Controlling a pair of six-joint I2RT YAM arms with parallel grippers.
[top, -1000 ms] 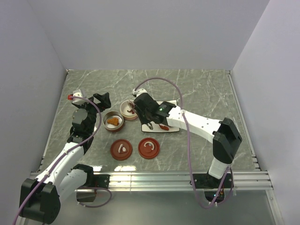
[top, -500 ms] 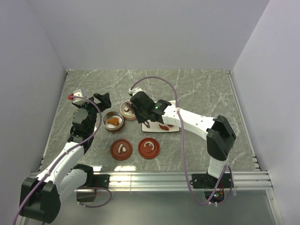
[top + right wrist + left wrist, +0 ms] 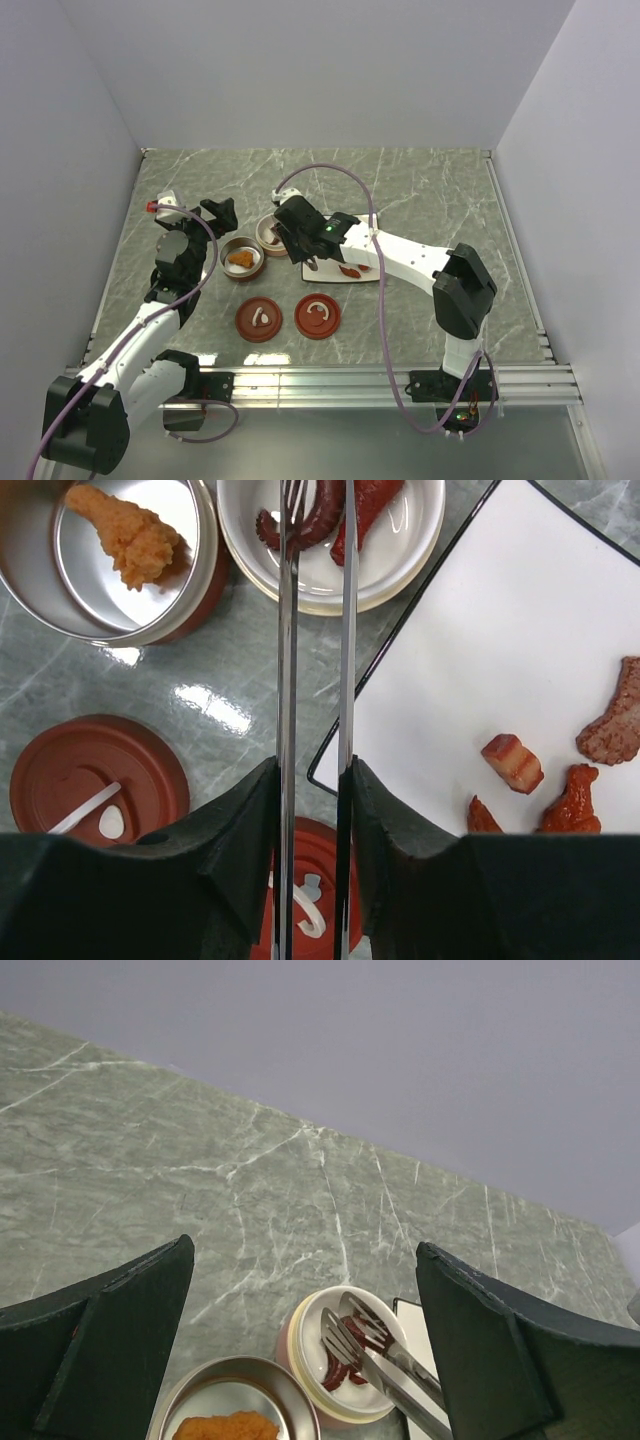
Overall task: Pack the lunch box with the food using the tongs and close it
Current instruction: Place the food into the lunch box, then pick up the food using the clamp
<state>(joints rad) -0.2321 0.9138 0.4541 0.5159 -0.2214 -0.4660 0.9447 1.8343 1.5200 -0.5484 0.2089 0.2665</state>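
My right gripper (image 3: pixel 313 780) (image 3: pixel 300 235) is shut on the silver tongs (image 3: pixel 287 660), one finger pressing each arm. The tongs' slotted tips (image 3: pixel 350 1335) stand a little apart inside the white bowl (image 3: pixel 300 605) (image 3: pixel 300 1335) (image 3: pixel 266 228), over dark red food strips (image 3: pixel 335 510) (image 3: pixel 345 1370). A steel bowl (image 3: pixel 205 550) (image 3: pixel 241 244) beside it holds an orange fried piece (image 3: pixel 125 530) (image 3: pixel 225 1428). More red-brown food (image 3: pixel 512 762) lies on the white plate (image 3: pixel 480 650) (image 3: pixel 330 277). My left gripper (image 3: pixel 305 1250) (image 3: pixel 215 212) hangs open and empty behind the bowls.
Two red-brown lids (image 3: pixel 258 318) (image 3: pixel 318 315) with white handles lie in front of the bowls; the wrist view shows them as one lid (image 3: pixel 90 780) at left and another lid (image 3: pixel 310 890) under my fingers. Grey walls close in the marble table on three sides.
My right arm has moved slightly left and down, keeping the tongs at the white bowl. The tongs' arms have spread slightly. The left arm has not moved.
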